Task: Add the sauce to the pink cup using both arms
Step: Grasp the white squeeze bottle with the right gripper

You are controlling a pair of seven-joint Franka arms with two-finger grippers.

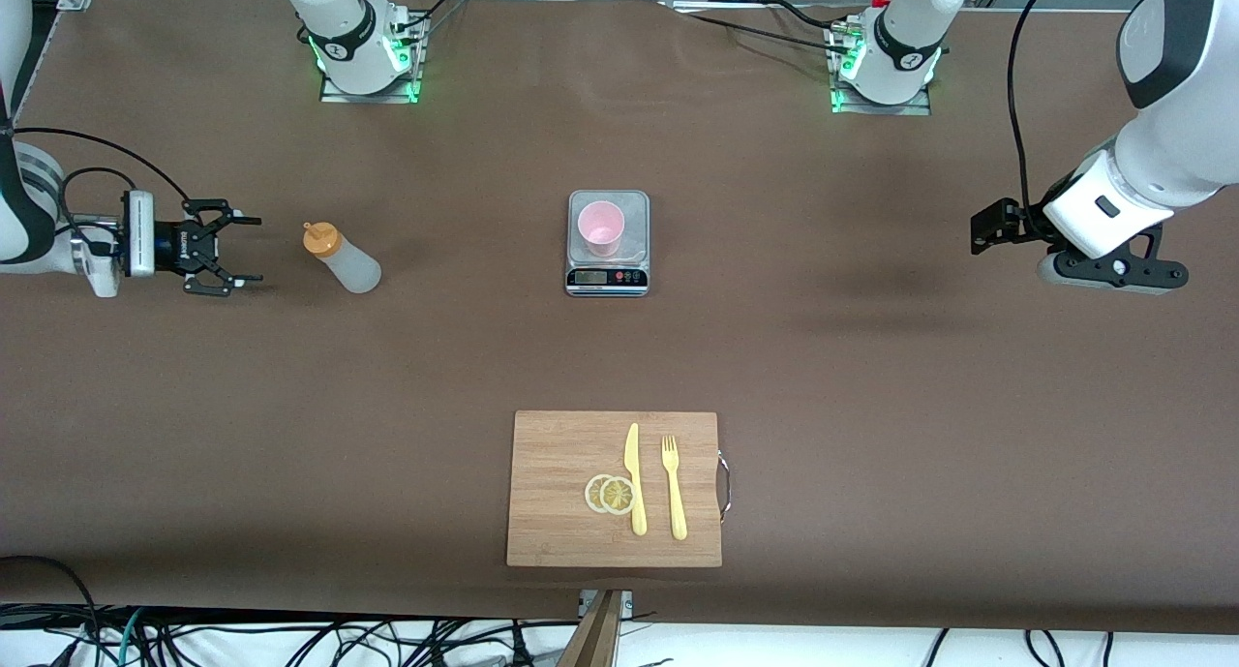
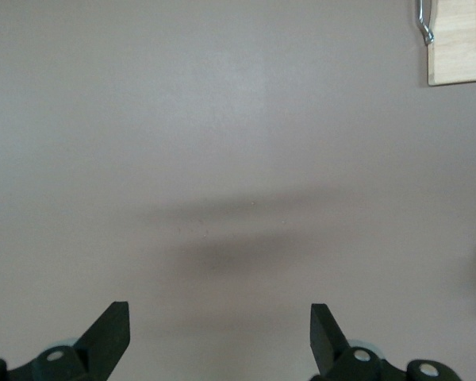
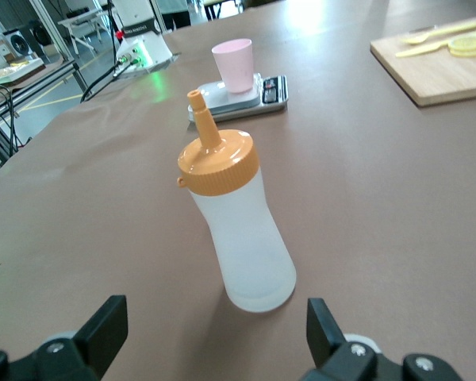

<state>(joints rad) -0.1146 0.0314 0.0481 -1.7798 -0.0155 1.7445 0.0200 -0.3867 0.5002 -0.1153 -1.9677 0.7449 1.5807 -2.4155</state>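
Note:
The sauce bottle (image 1: 341, 257), translucent white with an orange nozzle cap, stands upright on the brown table toward the right arm's end. My right gripper (image 1: 254, 251) is level with it and a short way off, pointing at it, open and empty. In the right wrist view the sauce bottle (image 3: 238, 230) stands just ahead of the open right gripper (image 3: 214, 337), untouched. The pink cup (image 1: 600, 227) sits upright on a small kitchen scale (image 1: 608, 278) at mid-table. My left gripper (image 1: 1113, 270) hangs over bare table at the left arm's end; in its wrist view the left gripper (image 2: 220, 333) is open with nothing between its fingers.
A wooden cutting board (image 1: 552, 512) lies nearer the front camera than the scale. It carries a yellow knife (image 1: 634, 478), a yellow fork (image 1: 674, 488) and two lemon slices (image 1: 610, 494). The board's corner and metal handle (image 2: 423, 24) show in the left wrist view.

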